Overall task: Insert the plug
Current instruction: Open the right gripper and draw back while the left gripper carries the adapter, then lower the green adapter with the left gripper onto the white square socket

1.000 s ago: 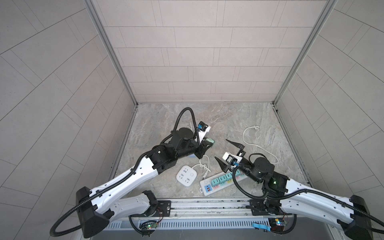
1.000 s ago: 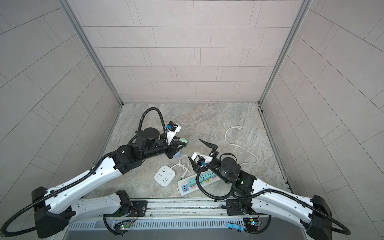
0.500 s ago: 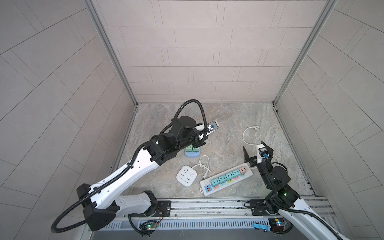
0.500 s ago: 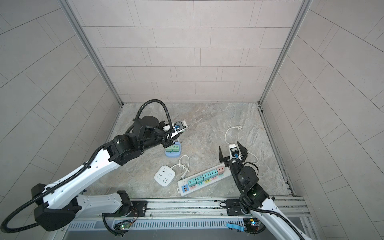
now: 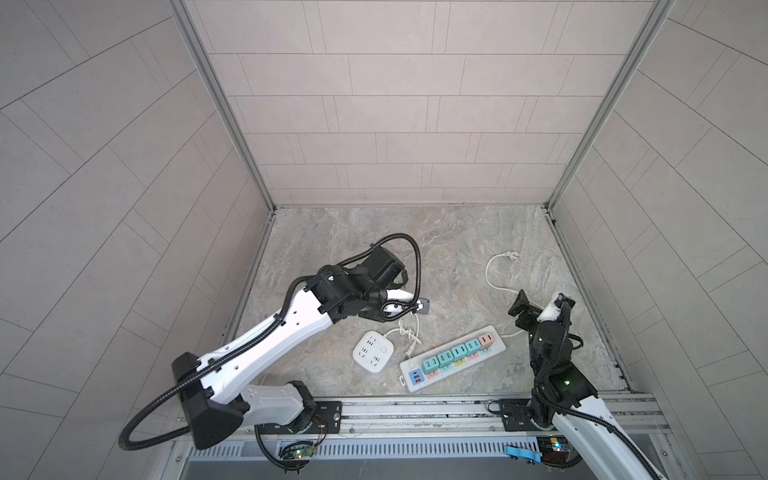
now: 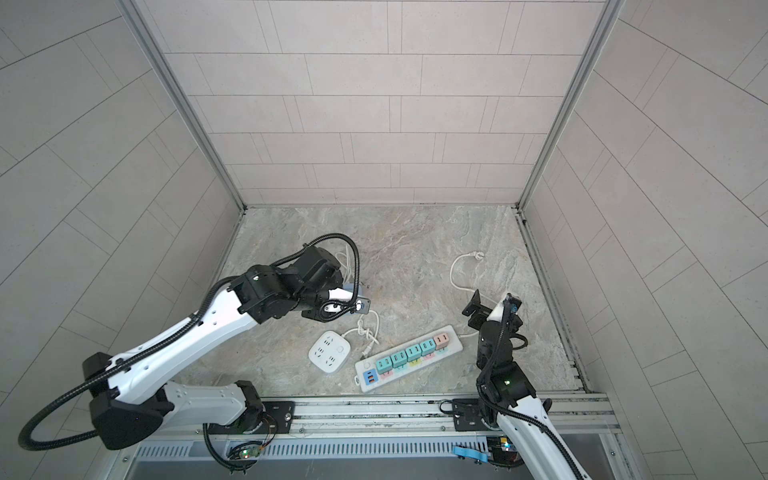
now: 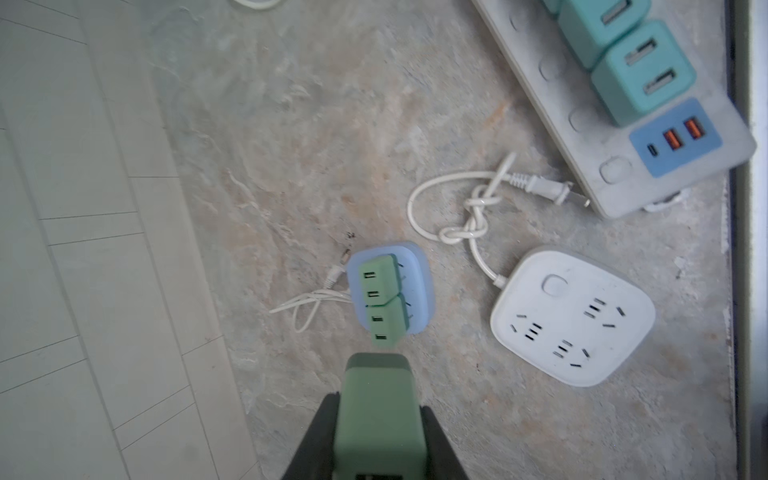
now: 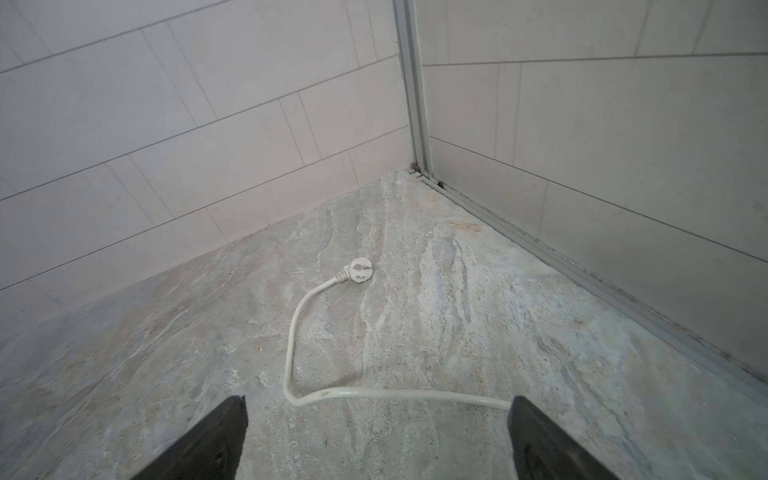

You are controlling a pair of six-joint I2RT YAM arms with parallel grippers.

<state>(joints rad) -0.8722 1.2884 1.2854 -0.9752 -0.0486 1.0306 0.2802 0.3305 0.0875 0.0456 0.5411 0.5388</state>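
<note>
Green plug sits clenched in your left gripper, above the surface left of centre, long axis aimed at the blue socket block just past its tip, while the right gripper gapes empty far right.

**Soft, even light**

Both top views are bright and sharp, with only faint shadows on the stone floor and the tiled walls stretched toward the edges. The left wrist view looks dimmer, greenish; the green plug nearest the lens is out of focus.
</note>
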